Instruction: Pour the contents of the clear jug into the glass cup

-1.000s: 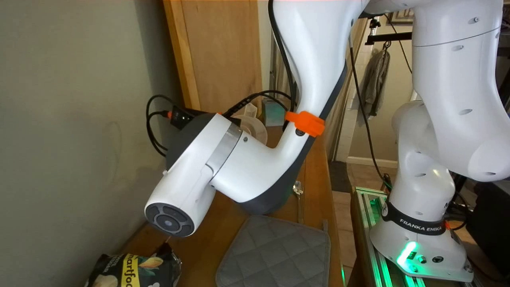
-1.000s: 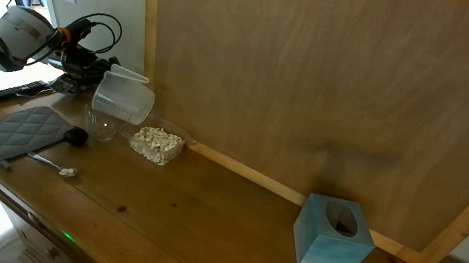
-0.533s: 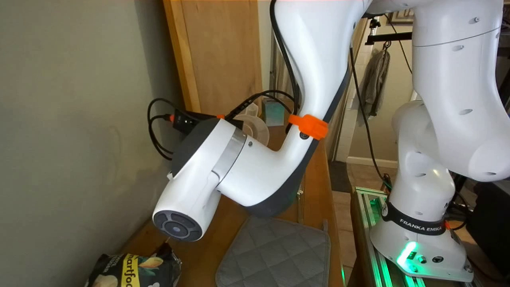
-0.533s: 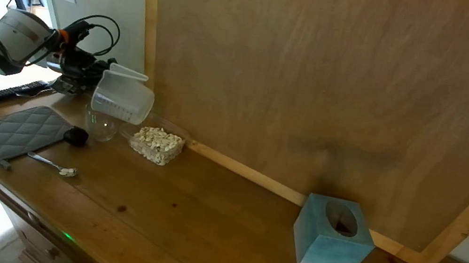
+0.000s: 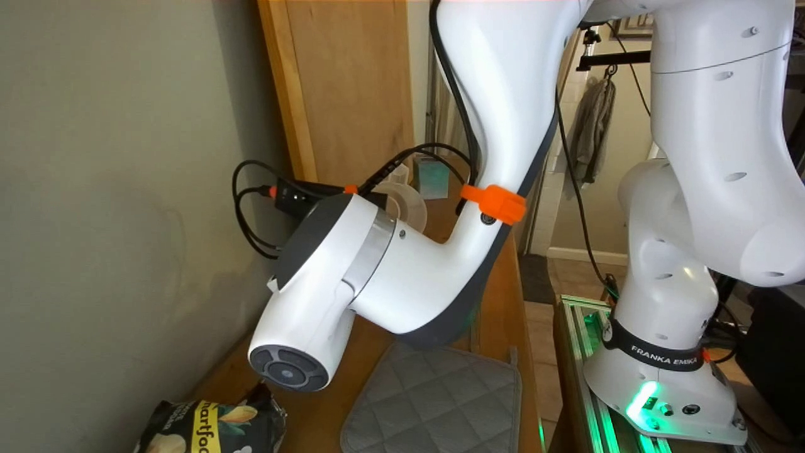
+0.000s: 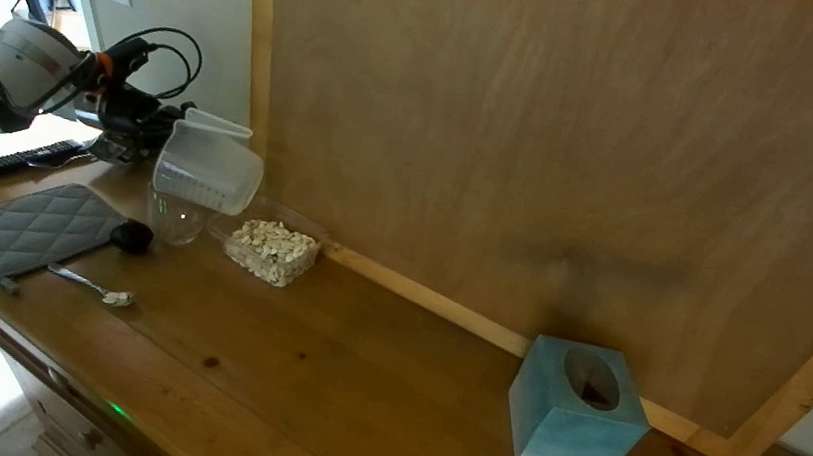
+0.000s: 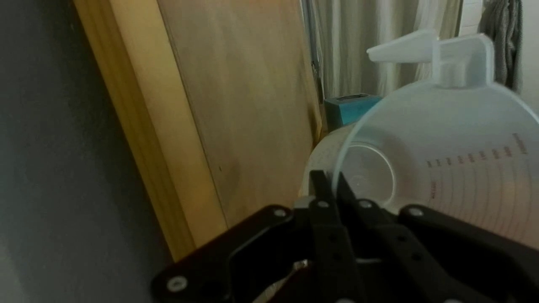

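- At left in an exterior view, a gray quilted pad (image 6: 39, 224) and a flake-topped spoon (image 6: 88, 282).
- The gripper (image 7: 332, 185) pinches the tilted clear jug (image 6: 210, 166) by its rim.
- The glass cup (image 6: 177, 224) stands partly hidden behind the jug.
- Just right, a tub (image 6: 273, 272) of pale flakes (image 6: 272, 239).
- Well apart, a blue tissue box (image 6: 574, 438).

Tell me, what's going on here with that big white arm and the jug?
A robot arm holds the clear jug, its tool pinching the rim. The jug is tipped far over, mouth toward the arm, apparently for pouring into the glass cup, which shows below it in an exterior view. The wrist view shows no contents in the visible part of the jug; whether the cup holds anything, I can't tell.
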